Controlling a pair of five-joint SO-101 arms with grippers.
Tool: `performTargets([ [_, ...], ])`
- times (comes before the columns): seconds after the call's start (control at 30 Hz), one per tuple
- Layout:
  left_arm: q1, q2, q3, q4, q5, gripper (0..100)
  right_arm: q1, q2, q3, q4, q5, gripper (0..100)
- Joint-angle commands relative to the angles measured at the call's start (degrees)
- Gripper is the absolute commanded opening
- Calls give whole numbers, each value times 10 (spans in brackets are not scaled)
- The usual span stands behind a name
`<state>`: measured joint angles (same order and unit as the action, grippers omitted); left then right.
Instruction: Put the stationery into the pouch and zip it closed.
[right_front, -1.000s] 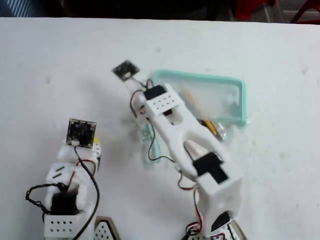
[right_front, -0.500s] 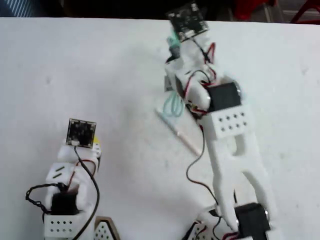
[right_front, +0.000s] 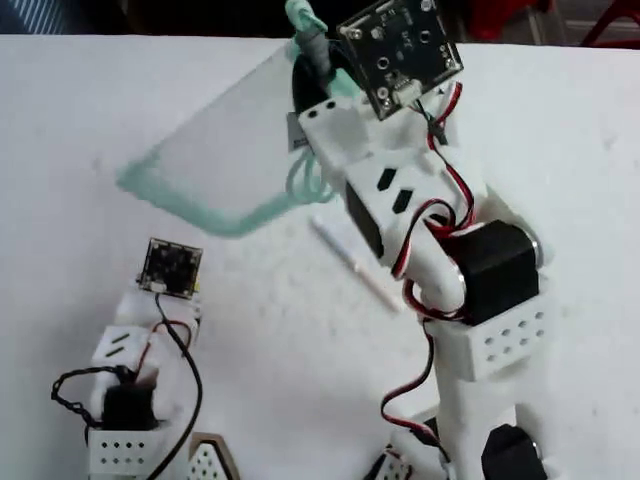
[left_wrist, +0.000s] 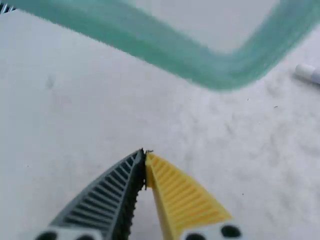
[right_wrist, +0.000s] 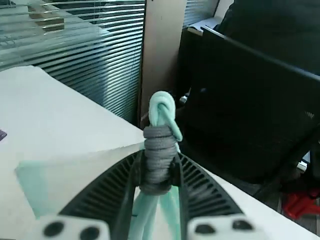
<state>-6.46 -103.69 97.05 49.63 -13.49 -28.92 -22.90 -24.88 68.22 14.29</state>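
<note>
Pouch (right_front: 212, 150), clear with teal edging

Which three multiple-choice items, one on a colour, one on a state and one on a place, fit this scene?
1. The pouch has a rim of which colour? A red. B teal. C black.
2. How is the left gripper? A wide open. B shut on the pouch. C shut and empty.
3. Where does the stick lie? A on the table. B in the pouch. C in the left gripper.
Key: 1 B, the edge looks teal in the high view; 2 C, its fingers meet at the tips with nothing between them; 3 A, it lies bare on the table.
</note>
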Motion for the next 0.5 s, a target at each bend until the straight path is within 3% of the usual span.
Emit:
performTargets([
  [0.0, 2, -7, -14, -1, -4, 28, -20, -9, -26, 25, -1, 16],
  [0.47, -20, -7, -18, -2, -4, 28, -55, 47, -32, 58, -1, 16],
])
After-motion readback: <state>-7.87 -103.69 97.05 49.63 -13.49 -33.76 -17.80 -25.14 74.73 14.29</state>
